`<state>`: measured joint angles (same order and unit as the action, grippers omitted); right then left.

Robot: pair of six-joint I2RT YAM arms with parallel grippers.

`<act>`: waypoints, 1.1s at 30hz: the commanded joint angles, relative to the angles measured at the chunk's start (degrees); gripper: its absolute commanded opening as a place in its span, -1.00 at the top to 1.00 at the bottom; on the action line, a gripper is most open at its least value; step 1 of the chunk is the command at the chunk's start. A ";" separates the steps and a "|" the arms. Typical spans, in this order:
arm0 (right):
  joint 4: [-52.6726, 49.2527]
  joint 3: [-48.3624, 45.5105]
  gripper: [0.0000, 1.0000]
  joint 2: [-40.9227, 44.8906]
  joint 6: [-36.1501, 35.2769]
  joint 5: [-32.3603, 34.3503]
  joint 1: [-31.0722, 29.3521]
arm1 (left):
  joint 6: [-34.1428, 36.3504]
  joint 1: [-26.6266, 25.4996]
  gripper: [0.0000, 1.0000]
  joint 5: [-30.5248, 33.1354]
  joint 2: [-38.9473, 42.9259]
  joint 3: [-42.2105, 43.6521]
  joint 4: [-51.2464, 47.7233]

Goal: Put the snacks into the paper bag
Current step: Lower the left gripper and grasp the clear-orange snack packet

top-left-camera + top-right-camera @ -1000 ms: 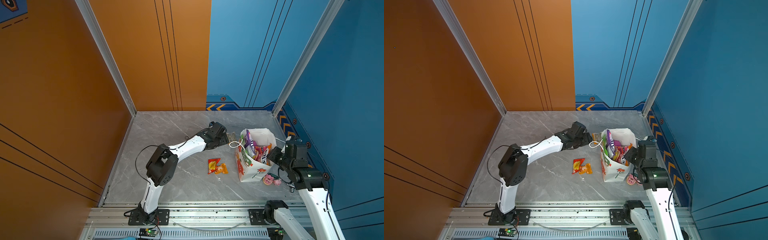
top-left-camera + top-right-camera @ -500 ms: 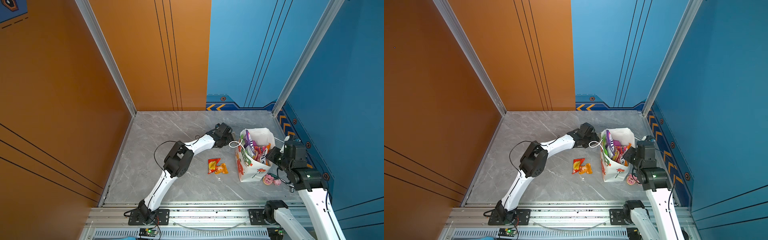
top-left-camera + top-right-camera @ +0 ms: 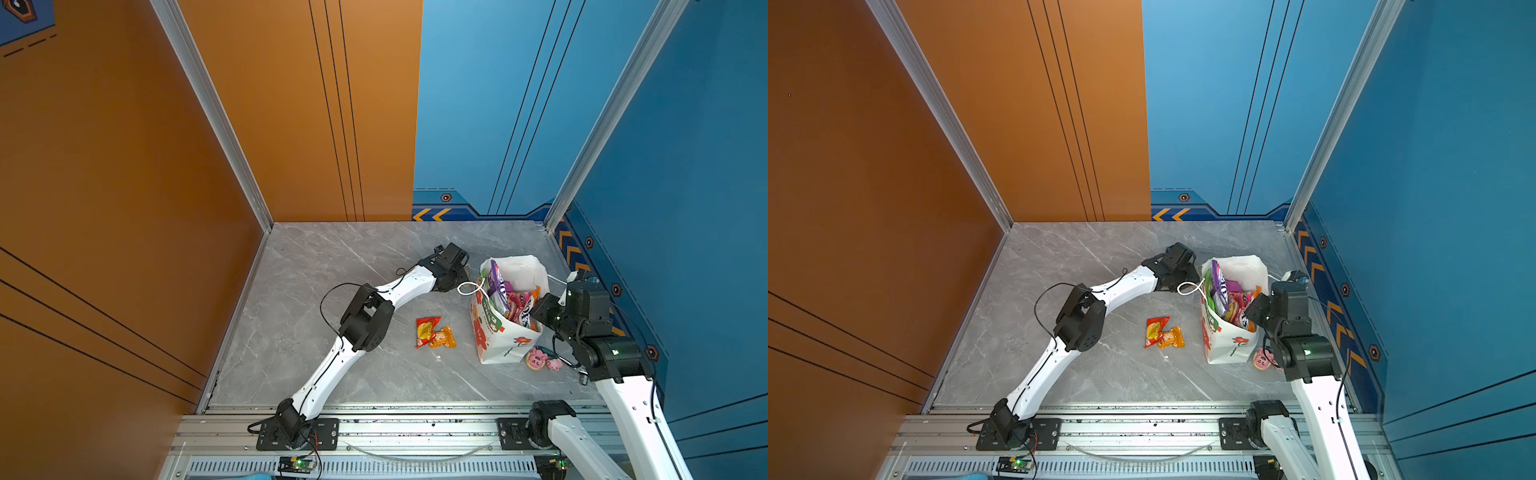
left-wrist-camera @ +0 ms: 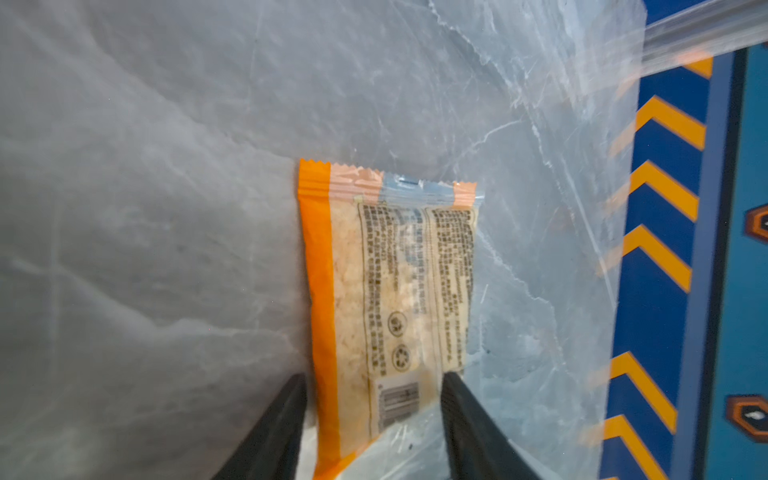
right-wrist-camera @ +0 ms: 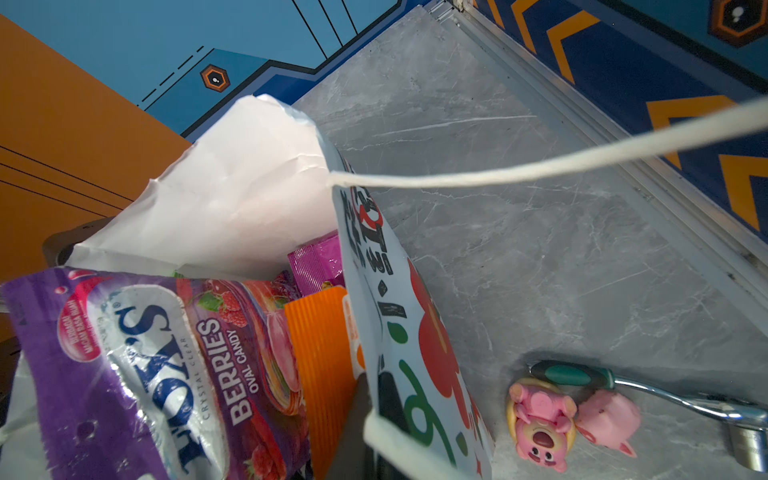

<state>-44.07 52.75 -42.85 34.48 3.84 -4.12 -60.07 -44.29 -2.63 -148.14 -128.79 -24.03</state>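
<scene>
Beside the paper bag, on the table, the left gripper stands half open, its fingers flanking an orange-edged packet that lies flat. Opposite, the right gripper is clamped on the upright bag's wall, and snacks fill the bag.

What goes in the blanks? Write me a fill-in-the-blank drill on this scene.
1. The left hand straddles a packet with an ____ edge, lying on the table.
2. The right hand is ____ on the paper bag's wall.
3. The FOX'S bag sits ____ the paper bag.
4. Two ____ pig toys lie beside that bag.
Missing words: orange; shut; inside; pink.
</scene>
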 commanded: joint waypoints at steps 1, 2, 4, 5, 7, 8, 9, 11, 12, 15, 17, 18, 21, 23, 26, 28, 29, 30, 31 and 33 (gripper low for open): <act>-0.48 -0.47 0.93 -0.95 -0.82 0.91 -0.45 | 1.12 -0.19 0.08 3.32 -3.16 -0.84 -6.07; -0.49 -0.39 0.93 -1.09 -0.83 0.83 -0.45 | 1.12 -0.24 0.14 3.57 -3.36 -0.63 -6.26; -0.40 -0.28 0.93 -1.42 -0.75 0.74 -0.45 | 1.26 -0.18 0.26 3.98 -3.56 -0.12 -6.38; -0.35 -0.19 0.93 -1.60 -0.65 0.73 -0.45 | 1.44 -0.09 0.31 4.17 -3.52 0.21 -6.38; -0.03 -0.19 0.93 -1.78 -0.55 0.80 -0.45 | 1.52 0.11 0.41 3.93 -3.26 1.02 -6.23; 0.20 -0.32 0.93 -1.81 -0.47 0.90 -0.41 | 1.41 0.21 0.48 3.36 -2.99 1.84 -5.50; 0.34 -0.44 0.93 -1.88 -0.42 1.00 -0.30 | 1.24 0.30 0.55 2.96 -2.49 2.97 -4.32; 0.50 -0.46 0.93 -2.14 -0.40 0.76 -0.03 | 0.85 0.44 0.72 2.63 -1.09 5.74 -1.50; 0.57 -0.52 0.93 -2.15 -0.30 0.56 -0.01 | 0.84 0.50 0.79 2.82 -0.45 6.62 -0.67; 0.74 -0.71 0.93 -2.06 -0.18 0.43 0.09 | 0.84 0.78 0.94 3.03 1.53 9.88 2.06; 1.01 -1.10 0.91 -2.06 -0.12 0.55 0.16 | 0.23 0.96 1.00 3.06 2.94 12.37 4.37; 1.01 -1.23 0.91 -2.06 -0.11 0.60 0.25 | -0.08 0.96 1.00 3.11 3.49 13.49 5.11; 1.23 -1.73 0.91 -1.90 0.08 0.47 0.38 | -0.17 1.08 1.00 3.66 5.63 16.62 7.49; 1.19 -1.95 0.90 -1.76 0.22 0.36 0.43 | -0.12 1.12 1.00 4.35 7.23 19.09 9.03; 0.86 -1.62 0.90 -1.62 -0.01 0.38 0.52 | -0.26 1.39 1.00 5.05 9.99 23.64 12.53; 0.55 -1.39 0.89 -1.63 -0.03 0.60 0.52 | -0.11 1.57 1.00 5.53 12.15 27.44 16.97; 0.46 -1.27 0.89 -1.62 -0.03 0.55 0.60 | 0.05 1.69 1.00 6.03 13.26 29.34 18.28; 0.31 -1.24 0.88 -1.55 0.02 0.49 0.60 | 0.05 1.75 1.00 6.39 14.27 30.75 19.12; 0.31 -1.25 0.88 -1.58 0.14 0.47 0.58 | 0.18 1.95 1.00 6.77 15.23 32.31 20.03; 0.44 -1.40 0.88 -1.62 0.49 0.33 0.60 | 0.00 2.27 1.00 6.98 16.96 35.26 22.18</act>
<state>-42.39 52.42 -44.10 34.54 3.84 -3.81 -60.05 -43.18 1.54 -133.60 -97.10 -3.62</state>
